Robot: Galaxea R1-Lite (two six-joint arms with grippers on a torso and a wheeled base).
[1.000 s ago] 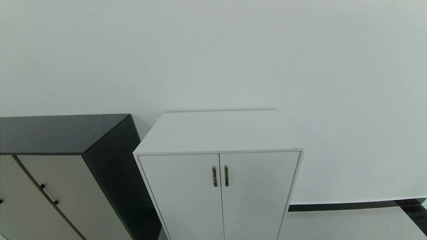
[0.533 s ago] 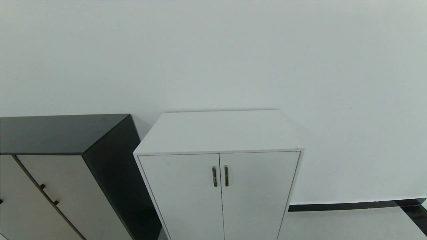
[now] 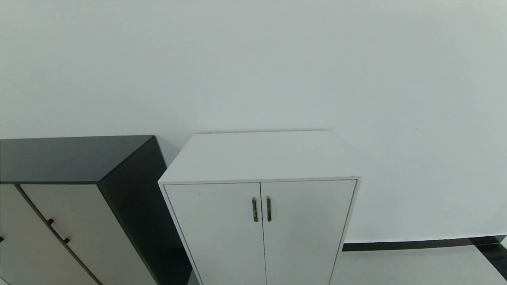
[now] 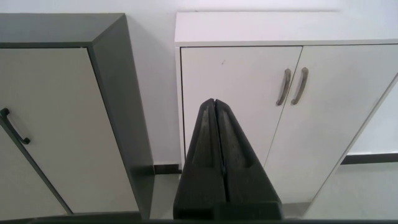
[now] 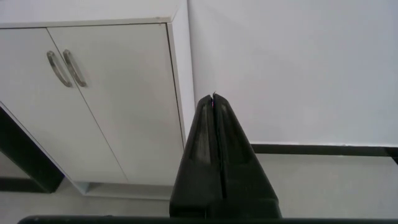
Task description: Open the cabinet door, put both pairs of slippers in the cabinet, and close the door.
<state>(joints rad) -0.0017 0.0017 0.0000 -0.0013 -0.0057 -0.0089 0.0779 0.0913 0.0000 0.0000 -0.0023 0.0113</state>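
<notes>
A white two-door cabinet (image 3: 261,221) stands against the wall, both doors closed, with two metal handles (image 3: 261,209) side by side at the middle seam. The same cabinet (image 4: 249,93) fills the background of the left wrist view, some way off from my left gripper (image 4: 215,102), which is shut with nothing between its fingers. My right gripper (image 5: 214,98) is also shut and empty, held in front of the right side of the cabinet (image 5: 106,93), apart from it.
A dark cabinet with beige doors (image 3: 75,206) stands close to the left of the white one. The white wall (image 3: 416,118) with a black skirting strip (image 3: 416,244) runs to the right, above pale floor (image 3: 412,269).
</notes>
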